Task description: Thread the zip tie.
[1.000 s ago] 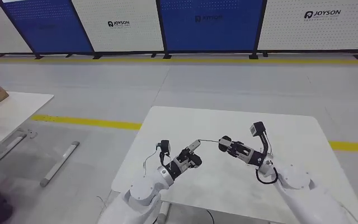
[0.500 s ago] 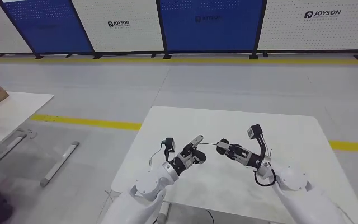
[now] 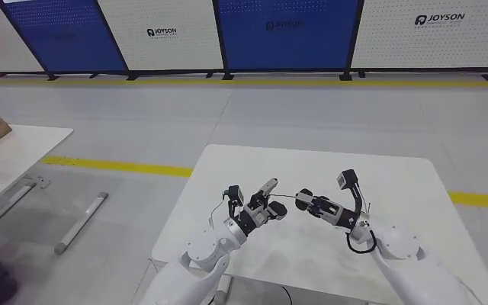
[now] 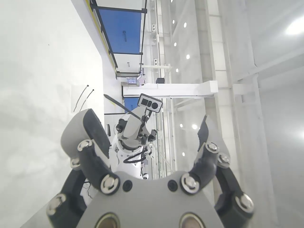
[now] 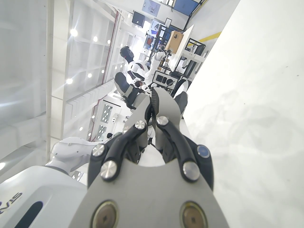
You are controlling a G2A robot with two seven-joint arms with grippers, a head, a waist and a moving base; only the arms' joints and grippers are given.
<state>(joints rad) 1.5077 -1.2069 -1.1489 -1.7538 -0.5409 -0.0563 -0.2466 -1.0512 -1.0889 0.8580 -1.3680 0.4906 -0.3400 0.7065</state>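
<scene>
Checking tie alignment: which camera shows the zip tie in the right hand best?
Left wrist view: the zip tie juts clear of the right hand, pointed tip visible. Top view gives a faint thin line. In the right wrist view the hand's shut fingers hide it.

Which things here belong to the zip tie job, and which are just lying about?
In the job: zip tie held in the shut right gripper; open left gripper near its free end.
Lying about: two spare zip ties on the table.
</scene>
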